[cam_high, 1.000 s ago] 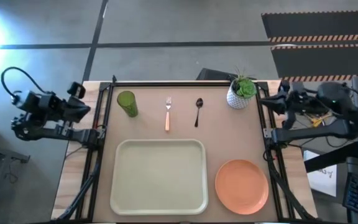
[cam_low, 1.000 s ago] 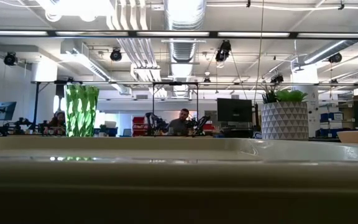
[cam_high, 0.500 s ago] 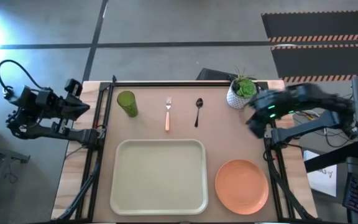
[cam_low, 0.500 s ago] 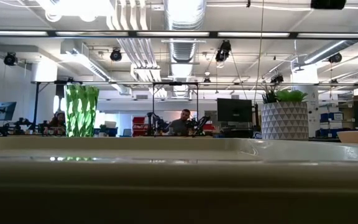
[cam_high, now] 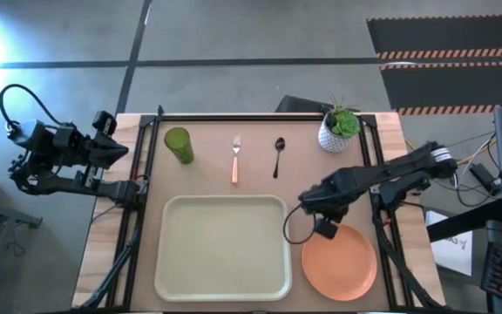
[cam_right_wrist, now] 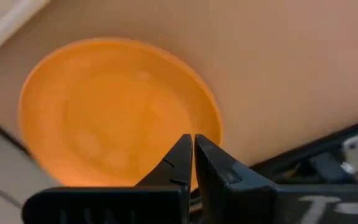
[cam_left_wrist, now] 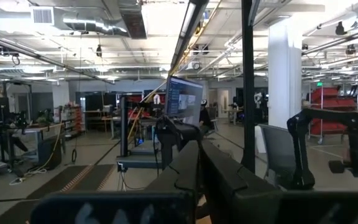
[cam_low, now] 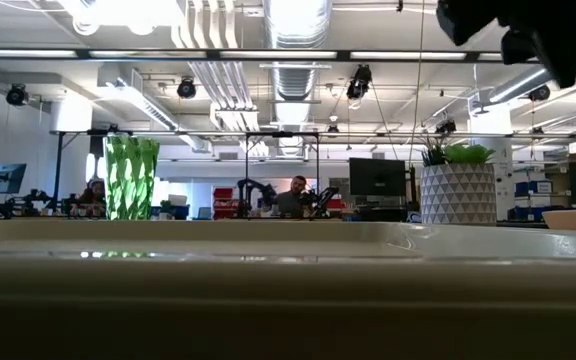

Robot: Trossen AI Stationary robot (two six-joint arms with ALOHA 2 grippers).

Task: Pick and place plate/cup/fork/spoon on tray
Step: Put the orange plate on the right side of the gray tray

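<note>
The orange plate (cam_high: 339, 262) lies flat at the table's near right, beside the pale tray (cam_high: 223, 246). Along the far edge the green cup (cam_high: 178, 144) stands upright, and the orange-handled fork (cam_high: 235, 159) and dark spoon (cam_high: 278, 155) lie flat. My right gripper (cam_high: 314, 208) hangs shut and points down, above the table between the tray's right rim and the plate's far-left rim; its wrist view shows the plate (cam_right_wrist: 120, 112) below the fingertips (cam_right_wrist: 193, 144). My left gripper (cam_high: 122, 150) waits shut beyond the table's left edge.
A white patterned pot with a green plant (cam_high: 338, 129) stands at the far right corner. Black rails run along the table's left and right edges (cam_high: 377, 187). In the low view the tray's rim (cam_low: 268, 235) fills the foreground, and people sit at desks far behind.
My right gripper has swung from beyond the table's right edge toward the table's middle and near side, coming down. It has tipped from about level to pointing down over the plate's far-left rim. It has stayed shut. No object has moved.
</note>
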